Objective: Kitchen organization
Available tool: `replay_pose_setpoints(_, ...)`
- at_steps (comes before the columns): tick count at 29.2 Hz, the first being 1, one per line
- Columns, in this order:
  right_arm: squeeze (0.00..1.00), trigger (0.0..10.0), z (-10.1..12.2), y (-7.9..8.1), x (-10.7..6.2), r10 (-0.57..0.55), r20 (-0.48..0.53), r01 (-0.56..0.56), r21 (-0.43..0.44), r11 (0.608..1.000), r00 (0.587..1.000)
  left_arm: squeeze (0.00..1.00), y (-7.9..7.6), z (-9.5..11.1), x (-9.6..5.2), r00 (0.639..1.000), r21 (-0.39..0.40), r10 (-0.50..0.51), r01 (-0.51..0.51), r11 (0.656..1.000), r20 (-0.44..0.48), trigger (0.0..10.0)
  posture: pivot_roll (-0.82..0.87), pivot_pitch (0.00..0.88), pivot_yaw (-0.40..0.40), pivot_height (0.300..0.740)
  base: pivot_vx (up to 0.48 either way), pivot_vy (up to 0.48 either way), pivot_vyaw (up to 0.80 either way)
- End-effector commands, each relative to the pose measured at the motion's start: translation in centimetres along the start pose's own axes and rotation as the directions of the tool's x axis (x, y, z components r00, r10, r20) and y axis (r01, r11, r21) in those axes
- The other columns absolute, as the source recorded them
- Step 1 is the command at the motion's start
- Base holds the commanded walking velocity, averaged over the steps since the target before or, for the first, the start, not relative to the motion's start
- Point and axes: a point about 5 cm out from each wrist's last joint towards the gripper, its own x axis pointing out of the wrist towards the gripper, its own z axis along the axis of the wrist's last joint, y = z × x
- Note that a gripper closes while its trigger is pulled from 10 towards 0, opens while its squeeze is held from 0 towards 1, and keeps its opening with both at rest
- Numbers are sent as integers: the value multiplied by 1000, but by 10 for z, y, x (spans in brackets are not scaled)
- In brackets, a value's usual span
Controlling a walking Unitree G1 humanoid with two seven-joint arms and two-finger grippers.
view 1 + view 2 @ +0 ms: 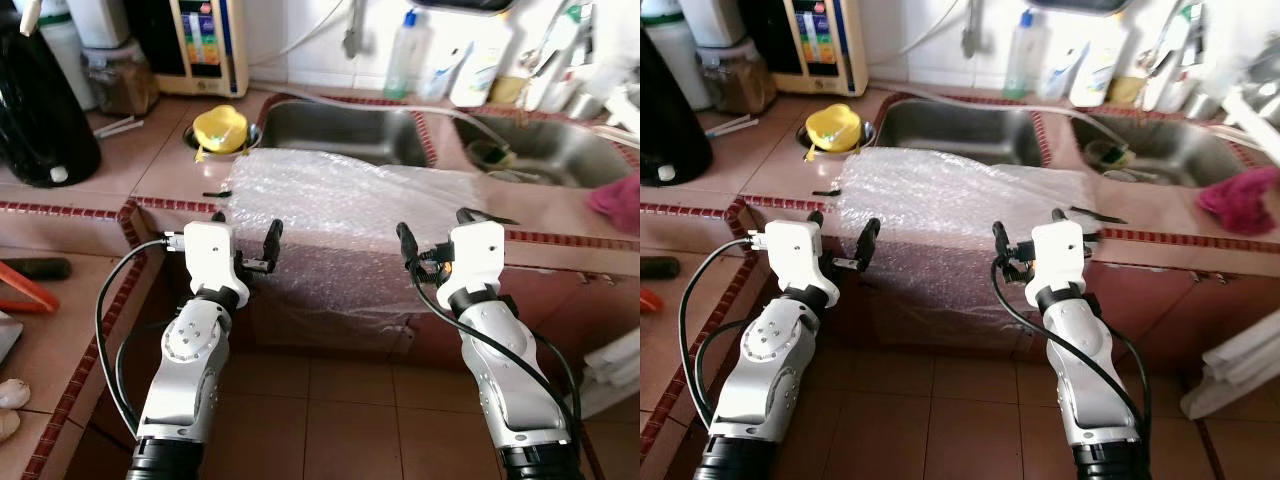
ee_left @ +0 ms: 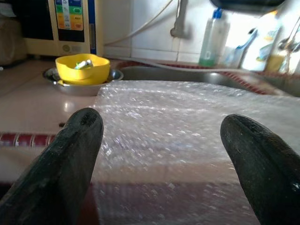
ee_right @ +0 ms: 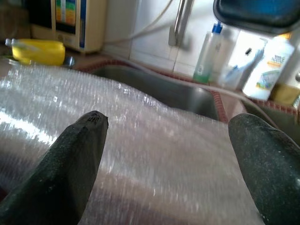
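Observation:
A sheet of clear bubble wrap (image 1: 340,215) lies on the pink tiled counter (image 1: 150,175) in front of the sink and hangs down over the counter's front edge. My left gripper (image 1: 245,228) is open at the sheet's left edge, level with the counter front. My right gripper (image 1: 437,228) is open at the sheet's right side, also at the counter front. In the left wrist view the bubble wrap (image 2: 164,136) spreads beyond the two black fingers (image 2: 70,154). The right wrist view has the bubble wrap (image 3: 154,154) between and beyond its fingertips (image 3: 79,140). Neither gripper holds anything.
A yellow bowl (image 1: 222,128) sits in a metal dish left of the double steel sink (image 1: 345,130). A black kettle (image 1: 40,110) and a microwave oven (image 1: 208,45) stand at the back left. Bottles (image 1: 402,55) line the wall, and a pink cloth (image 1: 615,200) lies at right.

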Motion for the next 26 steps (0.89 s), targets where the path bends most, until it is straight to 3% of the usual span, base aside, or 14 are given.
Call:
replay_pose_setpoints(1, 0, 10000, 2, -11, -2, -32, 7, 32, -22, 999, 999, 0, -13, 3, 4, 999, -17, -37, 37, 999, 12, 10000, 2, 0, -35, 740, 424, 0, 0)
replay_pose_setpoints(11, 0, 10000, 2, -9, -1, -21, 11, 22, -34, 999, 1000, 0, -13, 0, 5, 1000, -13, -30, 30, 999, 3, 10000, 2, 0, -36, 740, 415, 0, 0)
replay_pose_setpoints(26, 0, 10000, 1, -9, -2, -18, 10, 18, -35, 999, 1000, 0, -15, -2, 6, 1000, -17, -18, 18, 1000, -8, 10000, 2, 0, -37, 740, 0, 0, 0)
